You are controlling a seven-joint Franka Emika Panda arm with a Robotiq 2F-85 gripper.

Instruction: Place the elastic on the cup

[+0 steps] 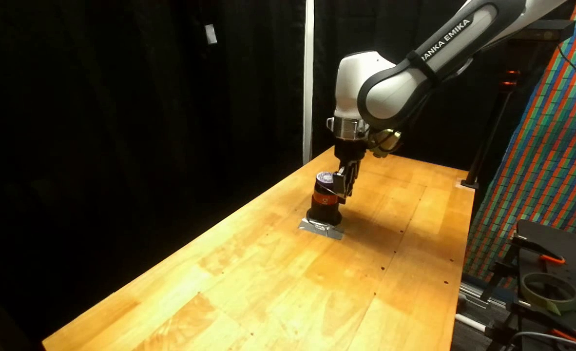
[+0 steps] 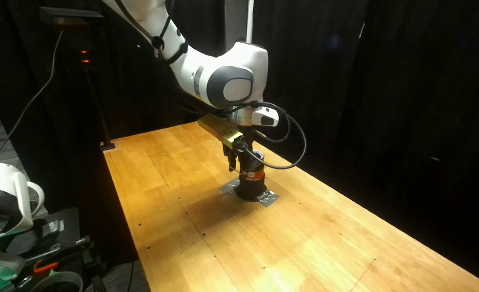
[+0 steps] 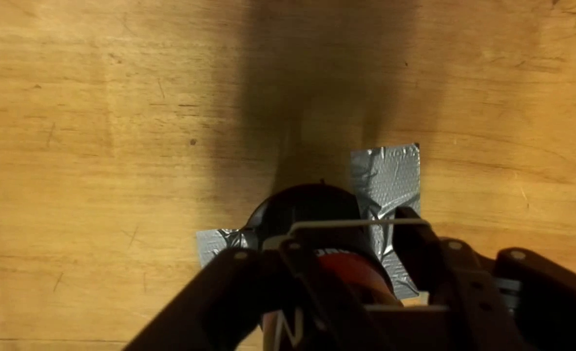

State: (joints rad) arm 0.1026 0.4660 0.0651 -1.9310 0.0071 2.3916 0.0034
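Note:
The cup (image 1: 325, 199) is a dark upright cylinder with an orange band, on the wooden table. It also shows in an exterior view (image 2: 255, 175) and, partly hidden by the fingers, in the wrist view (image 3: 354, 273). My gripper (image 3: 346, 233) is open, right beside the cup with fingers pointing down; it shows in both exterior views (image 1: 345, 189) (image 2: 237, 165). The pale elastic (image 3: 356, 224) is stretched between the two fingertips. More pale strands show lower at the left finger. In an exterior view a thin strand crosses the cup's upper side. Whether it encircles the cup is unclear.
Grey tape strips (image 1: 321, 230) fix the cup's base to the wooden table (image 1: 288, 292). A dark post (image 1: 470, 183) stands at the table's far corner. A cable (image 2: 302, 134) loops out from the wrist. A side bench holds a tape roll (image 1: 548, 291).

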